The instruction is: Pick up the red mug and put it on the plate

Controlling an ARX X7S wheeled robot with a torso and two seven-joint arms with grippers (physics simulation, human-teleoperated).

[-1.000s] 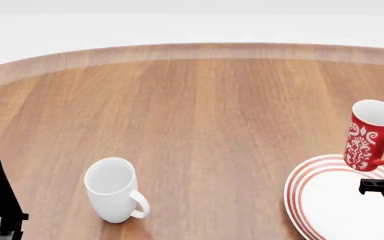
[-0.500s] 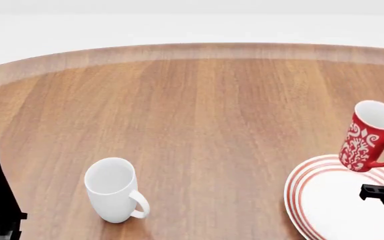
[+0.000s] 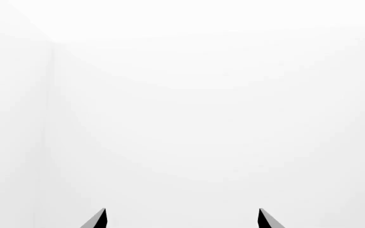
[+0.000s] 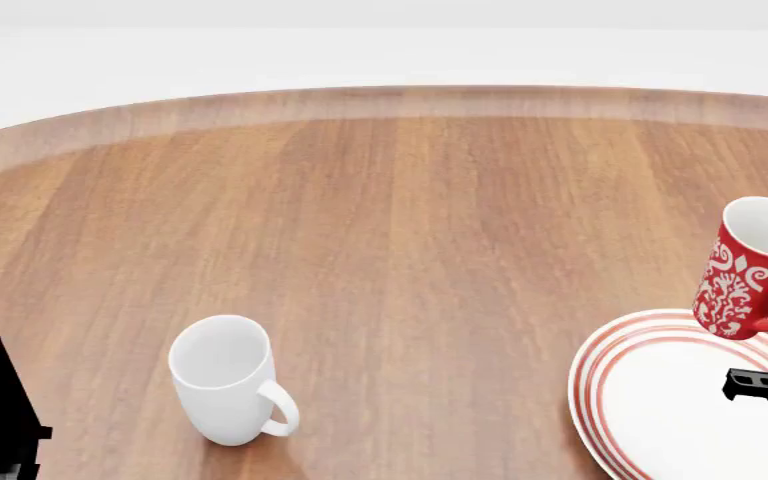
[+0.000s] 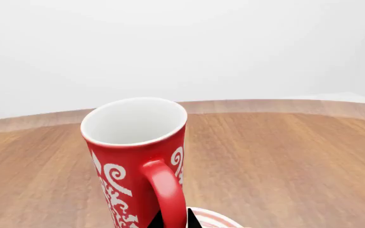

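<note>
The red mug (image 4: 754,268) stands nearly upright over the far rim of the plate (image 4: 651,400), its open mouth up and leaning slightly away from the robot, its handle turned toward the right gripper (image 5: 173,222). That gripper is closed on the handle. The left gripper (image 3: 181,219) holds nothing, its two tips spread wide before a blank white background.

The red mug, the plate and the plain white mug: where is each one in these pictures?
red mug (image 4: 735,285), head view, on its patterned side wall.
plate (image 4: 592,378), head view, on its red-ringed rim at the left.
white mug (image 4: 224,395), head view, on its outer wall below the opening.
</note>
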